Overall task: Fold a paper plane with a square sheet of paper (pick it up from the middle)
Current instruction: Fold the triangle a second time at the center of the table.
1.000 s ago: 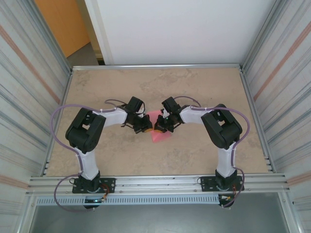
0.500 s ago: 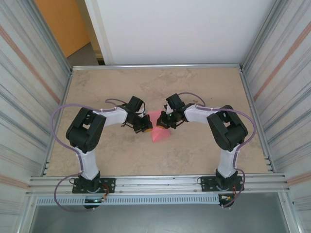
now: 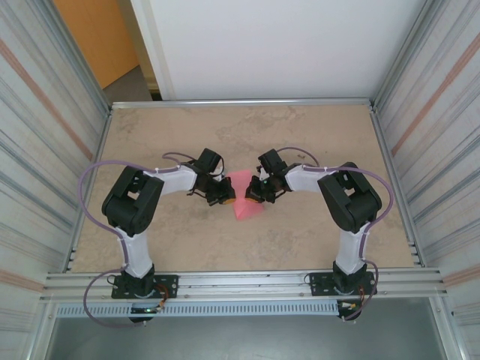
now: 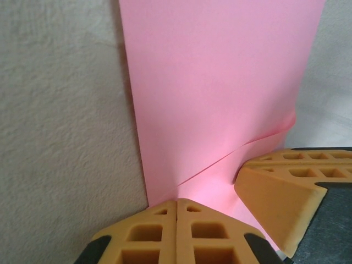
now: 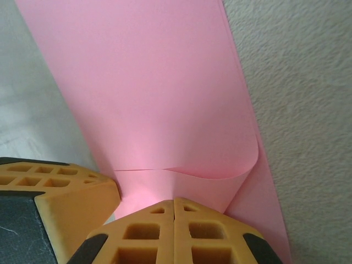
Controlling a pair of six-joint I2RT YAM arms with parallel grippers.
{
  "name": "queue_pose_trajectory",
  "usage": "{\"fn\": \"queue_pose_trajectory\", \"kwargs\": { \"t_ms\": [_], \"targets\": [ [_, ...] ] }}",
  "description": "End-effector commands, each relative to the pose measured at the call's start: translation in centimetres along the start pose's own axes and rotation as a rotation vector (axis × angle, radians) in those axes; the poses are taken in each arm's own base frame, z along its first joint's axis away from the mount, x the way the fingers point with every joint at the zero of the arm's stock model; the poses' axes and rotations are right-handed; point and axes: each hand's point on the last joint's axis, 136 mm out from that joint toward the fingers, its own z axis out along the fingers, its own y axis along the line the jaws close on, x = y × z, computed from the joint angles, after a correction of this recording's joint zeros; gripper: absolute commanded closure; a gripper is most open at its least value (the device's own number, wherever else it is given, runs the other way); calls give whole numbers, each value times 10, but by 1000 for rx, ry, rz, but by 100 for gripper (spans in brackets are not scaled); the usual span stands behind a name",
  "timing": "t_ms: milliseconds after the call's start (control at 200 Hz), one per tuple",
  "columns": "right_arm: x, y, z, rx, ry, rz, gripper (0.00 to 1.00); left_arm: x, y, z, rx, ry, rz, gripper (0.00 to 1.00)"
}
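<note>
Pink paper (image 3: 244,198) lies mid-table (image 3: 247,135), between the two arms, with one point aimed at the near edge. It is already partly folded: both wrist views show a curled upper layer lifting off the flat layer beneath.

Left gripper (image 3: 226,193) comes in from the left. In the left wrist view its (image 4: 176,206) pads are pressed together with no gap, and the paper's (image 4: 220,82) near edge runs in between them, so it is pinching the sheet. Right gripper (image 3: 252,192) comes in from the right. In its own view it (image 5: 174,203) is clamped the same way on the paper (image 5: 148,82), right at the curl. The two tips sit just beside each other, and each wrist view catches the other's orange finger.

Step looks like an early or middle crease; there is no dart shape yet.

To do it well:
- Both pinches hold the same small patch, so the arms must move together. Any pulling apart could tear thin paper or slip it.
- Carry the loose flap over low.
- Line up the edges before flattening.
- Press the curl down flat onto the table, then drag along the fold to sharpen it.
- Watch for finger-to-finger collision, since the tips are very close.
</note>
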Motion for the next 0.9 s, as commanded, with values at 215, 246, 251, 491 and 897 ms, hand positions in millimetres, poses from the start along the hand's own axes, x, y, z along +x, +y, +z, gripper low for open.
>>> {"fn": "queue_pose_trajectory", "kwargs": {
  "t_ms": [215,246,251,491,897],
  "targets": [
    [20,-67,17,190,24,112,94,22,-43,-25,111,-82,85,92],
    [20,-67,17,190,21,115,94,27,-44,-22,113,-78,87,91],
    [20,-68,17,191,22,115,94,28,-44,-22,113,-78,88,91],
    [20,-68,19,193,24,126,94,60,-35,4,71,-17,84,90],
    [20,-68,19,190,29,130,94,53,-24,13,11,-27,105,90]
  ]
}}
